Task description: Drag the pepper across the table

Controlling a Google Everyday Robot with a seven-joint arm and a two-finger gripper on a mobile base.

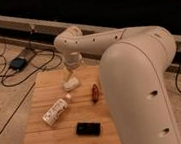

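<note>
Nearest on the wooden surface, a black phone is lying flat. A bit farther and to the left, a white bottle is lying on its side. Farther again, toward the right edge, the small dark red pepper is lying with its long side pointing from near to far.

The pincer is sitting well up over the surface, farther back and to the left of the pepper. It is well away from the pepper and not touching it. I cannot tell if the pincer is wide or narrow, and it is not holding the pepper.

So the pepper is lying to the right of the pincer and a little nearer. To drag it, the pincer is probably needing to slide right and come down on the pepper.

Far behind on the left, a small dark box is lying on the floor.
</note>
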